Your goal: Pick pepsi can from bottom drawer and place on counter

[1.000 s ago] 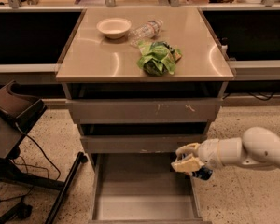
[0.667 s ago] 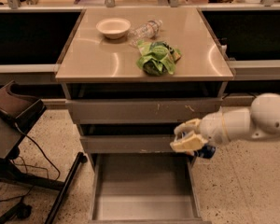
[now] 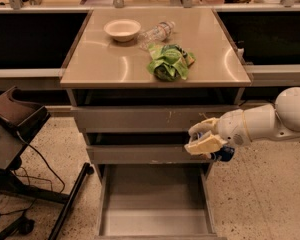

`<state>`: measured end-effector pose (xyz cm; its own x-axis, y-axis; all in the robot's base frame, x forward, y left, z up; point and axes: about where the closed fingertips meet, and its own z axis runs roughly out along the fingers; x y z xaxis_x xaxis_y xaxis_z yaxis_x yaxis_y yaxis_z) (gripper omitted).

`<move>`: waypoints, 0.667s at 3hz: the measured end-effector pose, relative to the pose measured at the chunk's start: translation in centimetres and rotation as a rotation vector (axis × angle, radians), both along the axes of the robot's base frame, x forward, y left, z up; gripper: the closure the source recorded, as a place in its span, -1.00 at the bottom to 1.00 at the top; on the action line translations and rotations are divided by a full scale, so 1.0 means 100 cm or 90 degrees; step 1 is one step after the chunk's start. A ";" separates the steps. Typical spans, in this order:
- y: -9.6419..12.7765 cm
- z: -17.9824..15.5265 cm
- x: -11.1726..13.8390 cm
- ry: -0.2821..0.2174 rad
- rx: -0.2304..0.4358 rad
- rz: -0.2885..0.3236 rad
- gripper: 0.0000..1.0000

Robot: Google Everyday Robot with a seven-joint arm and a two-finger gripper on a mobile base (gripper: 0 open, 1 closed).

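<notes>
My gripper [image 3: 206,140] is in front of the cabinet's right side, level with the middle drawer front, on a white arm coming in from the right. It is shut on the pepsi can [image 3: 225,154], whose dark blue end shows just behind and below the cream fingers [image 3: 202,145]. The bottom drawer [image 3: 155,223] stands pulled open below, its grey floor bare. The tan counter [image 3: 110,59] is above.
On the counter lie a cream bowl [image 3: 122,29], a clear plastic bottle [image 3: 156,33] and a green chip bag [image 3: 168,62]. A dark chair-like stand with cables [image 3: 15,134] is at the left. Grey ledges with dark panels flank the cabinet.
The gripper with the can has risen from just above the open bottom drawer to the level of the middle drawer front. The arm has lifted with it.
</notes>
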<state>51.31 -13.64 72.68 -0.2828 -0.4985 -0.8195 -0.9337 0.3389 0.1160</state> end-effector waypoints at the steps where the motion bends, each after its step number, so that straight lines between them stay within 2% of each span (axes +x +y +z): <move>1: 0.007 0.021 0.009 -0.035 0.014 0.035 1.00; 2: 0.028 0.096 0.028 -0.125 0.028 0.114 1.00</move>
